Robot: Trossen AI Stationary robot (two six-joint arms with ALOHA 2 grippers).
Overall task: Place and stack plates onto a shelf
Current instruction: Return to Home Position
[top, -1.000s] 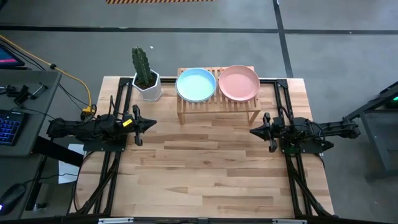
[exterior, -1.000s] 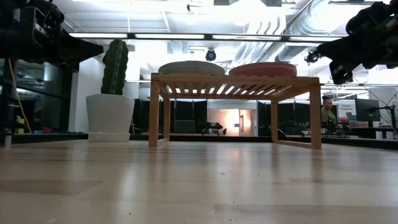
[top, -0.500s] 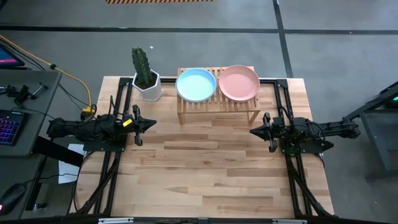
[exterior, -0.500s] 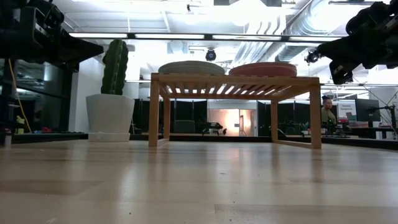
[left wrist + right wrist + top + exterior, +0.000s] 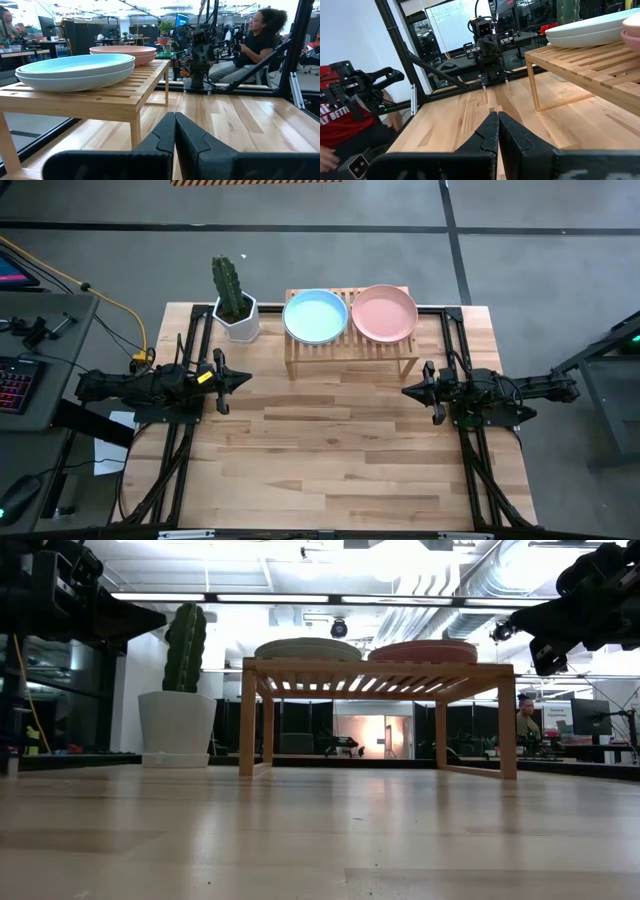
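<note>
On shelf (image 5: 352, 350): two stacks, namely blue-topped stack (image 5: 315, 315) and pink-topped stack (image 5: 384, 313); plates per stack uncountable.
Grippers: two, left gripper (image 5: 245, 381) and right gripper (image 5: 407, 391); fingers pressed together, empty, over table (image 5: 340, 450) sides.

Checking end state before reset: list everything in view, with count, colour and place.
table: one, light wood, under everything
shelf: one, natural wood, middle of the table's far edge
blue plate stack: light blue on top, paler plate beneath, shelf's left half; full count hidden
pink plate stack: pink on top, shelf's right half; count hidden
cactus: one, green, in white pot, left of shelf
keyboard: one, lit keys, off the table to its left
people: several, one in dark top, seated beyond the table
left gripper: shut, empty, table's left side
right gripper: shut, empty, table's right side
</note>
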